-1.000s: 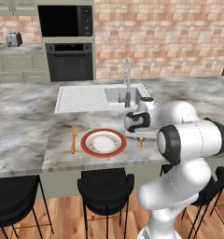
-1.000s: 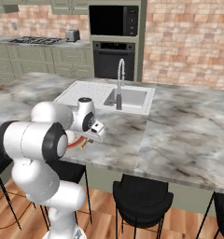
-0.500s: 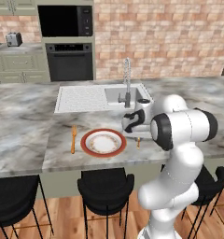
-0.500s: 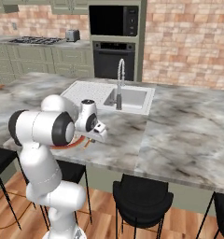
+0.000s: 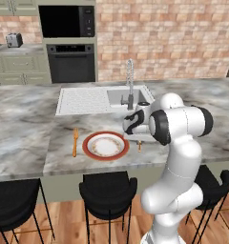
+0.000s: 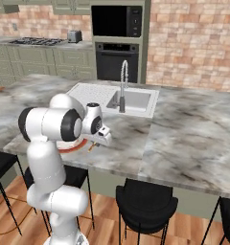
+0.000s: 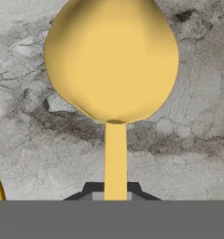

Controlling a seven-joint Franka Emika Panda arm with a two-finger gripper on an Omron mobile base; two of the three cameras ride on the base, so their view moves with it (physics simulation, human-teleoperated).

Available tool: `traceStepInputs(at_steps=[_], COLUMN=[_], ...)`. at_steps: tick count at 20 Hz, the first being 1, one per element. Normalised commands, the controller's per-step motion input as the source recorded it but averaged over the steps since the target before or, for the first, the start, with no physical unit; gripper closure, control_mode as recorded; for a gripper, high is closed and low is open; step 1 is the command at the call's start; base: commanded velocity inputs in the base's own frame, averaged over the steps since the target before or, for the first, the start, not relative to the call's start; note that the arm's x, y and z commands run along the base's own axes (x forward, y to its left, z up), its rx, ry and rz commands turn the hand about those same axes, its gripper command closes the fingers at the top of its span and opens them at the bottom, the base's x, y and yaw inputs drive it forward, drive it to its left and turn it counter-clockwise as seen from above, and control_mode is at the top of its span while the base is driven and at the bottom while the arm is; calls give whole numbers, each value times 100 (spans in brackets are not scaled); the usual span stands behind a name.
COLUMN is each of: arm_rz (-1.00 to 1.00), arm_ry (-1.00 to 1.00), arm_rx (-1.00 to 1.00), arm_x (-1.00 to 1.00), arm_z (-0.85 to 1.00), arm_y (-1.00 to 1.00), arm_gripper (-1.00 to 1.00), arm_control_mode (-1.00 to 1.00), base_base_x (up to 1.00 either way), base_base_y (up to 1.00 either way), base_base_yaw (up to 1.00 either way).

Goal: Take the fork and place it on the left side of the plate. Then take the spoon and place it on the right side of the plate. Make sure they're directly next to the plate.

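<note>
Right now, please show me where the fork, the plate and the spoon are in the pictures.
fork [image 5: 75, 142], left base view, middle of its handle
plate [image 5: 106, 146], left base view, cream centre
spoon [image 7: 111, 60], hand view, middle of its bowl

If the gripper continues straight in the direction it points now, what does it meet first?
Probably the marble counter. The gripper, shut on the spoon, points down at it beside the plate; the gap is unclear.

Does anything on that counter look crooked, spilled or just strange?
Nothing stands out. The fork lies straight to the left of the plate, nothing is spilled, and the hand is shut on the spoon handle just right of the plate.
</note>
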Motion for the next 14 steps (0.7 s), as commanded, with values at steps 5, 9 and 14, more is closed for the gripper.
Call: traceStepInputs(at_steps=[5,9,14], arm_rz=[0,0,0], arm_ry=[6,5,0], arm_rx=[0,0,0], arm_x=[8,1,0], arm_z=[-19,-15,-1], arm_y=[0,0,0], arm_gripper=[-100,-100,-100], arm_control_mode=[-100,-100,-100], base_base_x=[0,0,0], base_base_y=[0,0,0], base_base_yaw=[0,0,0])
